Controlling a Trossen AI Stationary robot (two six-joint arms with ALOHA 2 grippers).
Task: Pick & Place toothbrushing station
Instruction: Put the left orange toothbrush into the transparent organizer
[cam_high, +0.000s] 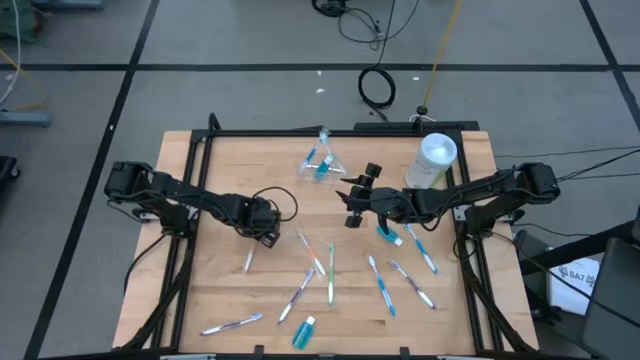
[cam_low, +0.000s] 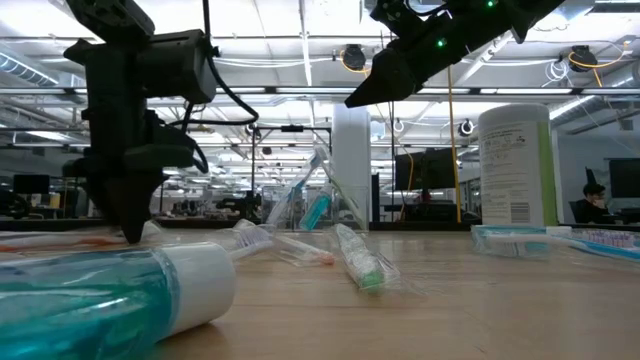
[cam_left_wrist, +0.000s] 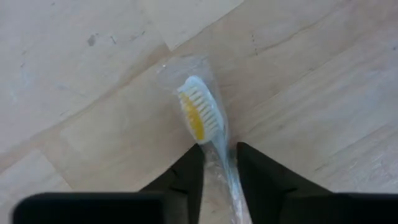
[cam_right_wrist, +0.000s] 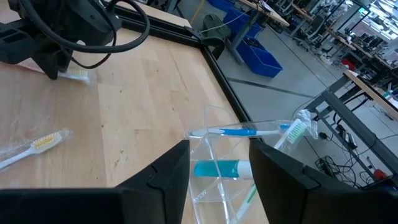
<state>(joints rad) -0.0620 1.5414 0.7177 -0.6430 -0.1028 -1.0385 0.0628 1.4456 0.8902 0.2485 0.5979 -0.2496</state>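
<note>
My left gripper (cam_high: 262, 230) stands at the table's left middle, fingers pointing down at the wood, closing on a wrapped toothbrush (cam_high: 248, 260) with yellow and white bristles (cam_left_wrist: 198, 115). In the low view the gripper's tips (cam_low: 130, 232) reach the tabletop. My right gripper (cam_high: 352, 207) is open and empty, raised above the table's middle. Just beyond its fingers stands a clear holder (cam_right_wrist: 230, 158), which also shows in the high view (cam_high: 322, 165). The holder holds a blue toothbrush, a green-headed one and a teal toothpaste tube. My left gripper is about to pinch the toothbrush's neck (cam_left_wrist: 219, 163), just below the bristle head, between its two fingers, through the clear wrapper. The fingers come from above, pointing down, and lie across the brush. The brush lies flat on the table, its head sticking out past the fingers.
A white canister (cam_high: 436, 160) stands at the back right. Several wrapped toothbrushes (cam_high: 385, 280) lie scattered over the near half. A teal toothpaste tube (cam_high: 305, 332) lies at the front edge, close in the low view (cam_low: 110, 300). Black frame rails (cam_high: 200, 145) border the table.
</note>
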